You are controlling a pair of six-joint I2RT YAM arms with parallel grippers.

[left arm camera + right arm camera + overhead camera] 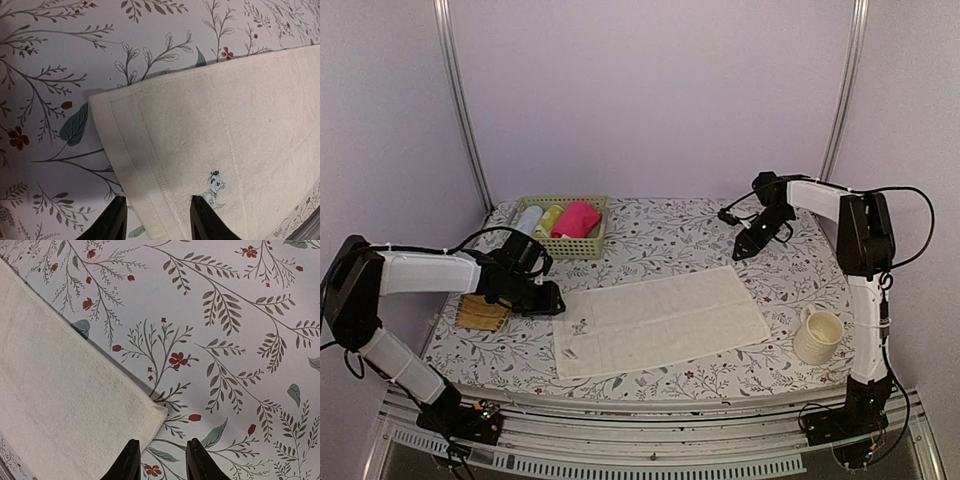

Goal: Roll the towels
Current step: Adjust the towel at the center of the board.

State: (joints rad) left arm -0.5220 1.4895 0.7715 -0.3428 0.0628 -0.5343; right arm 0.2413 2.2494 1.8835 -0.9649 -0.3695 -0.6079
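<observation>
Left gripper (546,298) and right gripper (742,248) are hanging part-open and empty over the cream towel's (660,318) far corners, each cut off by its wrist view's bottom edge.

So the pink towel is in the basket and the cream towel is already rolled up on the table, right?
Not quite: the cream towel is not rolled up. It lies spread out flat on the table, as the top external view shows. The pink towel is indeed in the basket.
</observation>
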